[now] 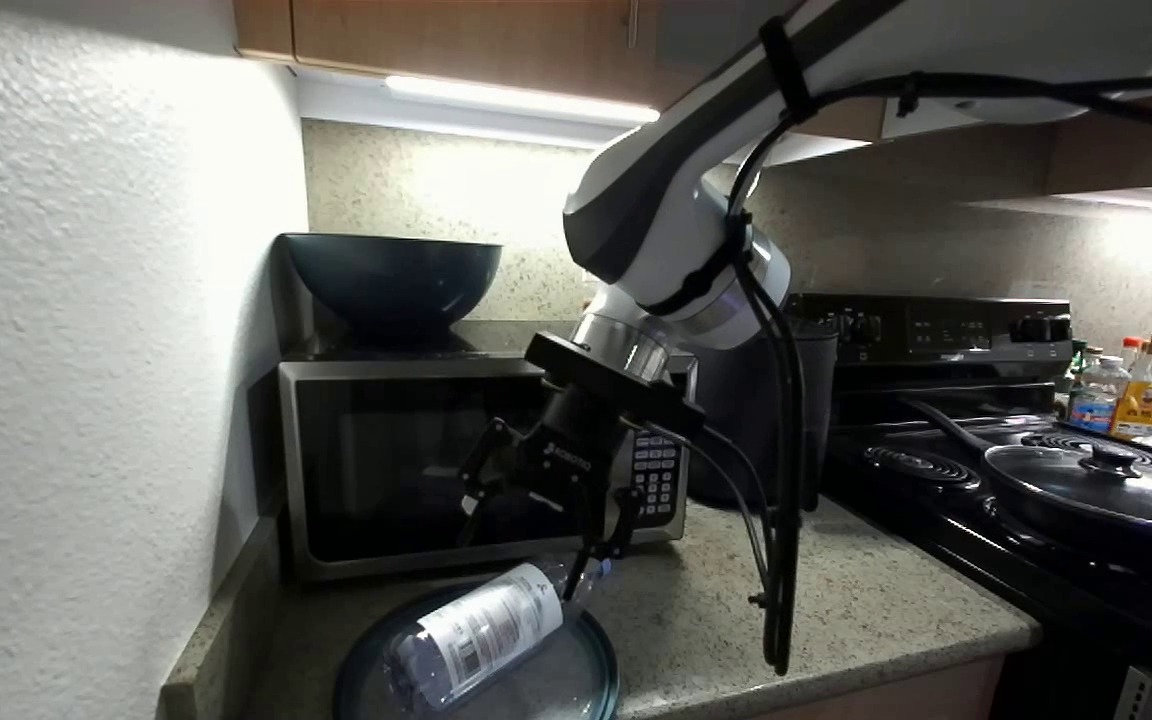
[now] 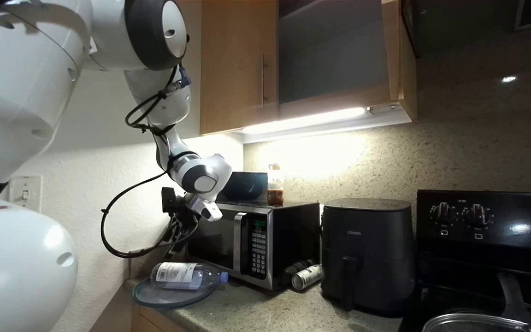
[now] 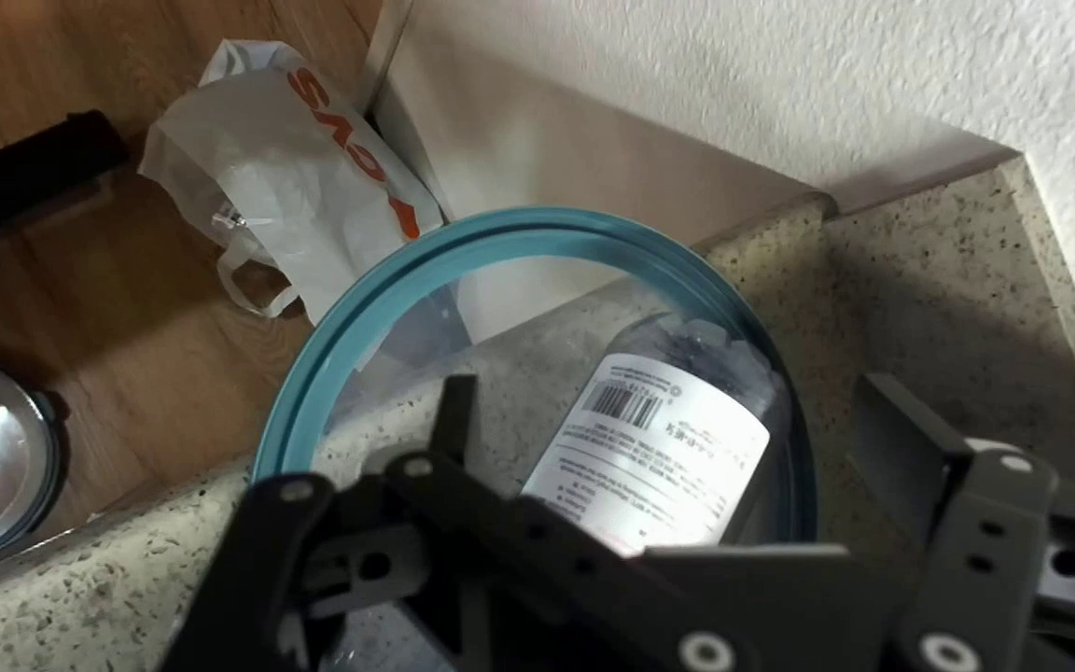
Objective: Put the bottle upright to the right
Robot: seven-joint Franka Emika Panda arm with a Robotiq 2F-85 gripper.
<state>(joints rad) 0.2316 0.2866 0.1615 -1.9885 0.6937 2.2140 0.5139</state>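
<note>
Light from a strip lamp under the cabinets falls on this corner of the kitchen, where I see the water bottle lying on its side, clear and bluish, with a white label. It rests on a round glass plate with a teal rim, set on the worktop just in front of the microwave; part of the plate juts out past the worktop's edge. In both exterior views the bottle's blue cap shows beyond the rim.

The white robot arm leans down over all this, its hand tilted above the bottle, the two fingers spread well apart. In an exterior view a fingertip stands in front of the bottle's neck; whether it touches, I cannot tell. In the wrist view the label shows between the fingers, while the neck end runs out of sight behind the hand.

A dark bowl sits on the microwave, near a small bottle with something brown inside. Beside the microwave a can lies on the worktop next to a black air fryer, and past that stands the stove, bearing a pan under a glass lid. Down on the wooden floor slumps a crumpled white plastic bag with red lettering.
</note>
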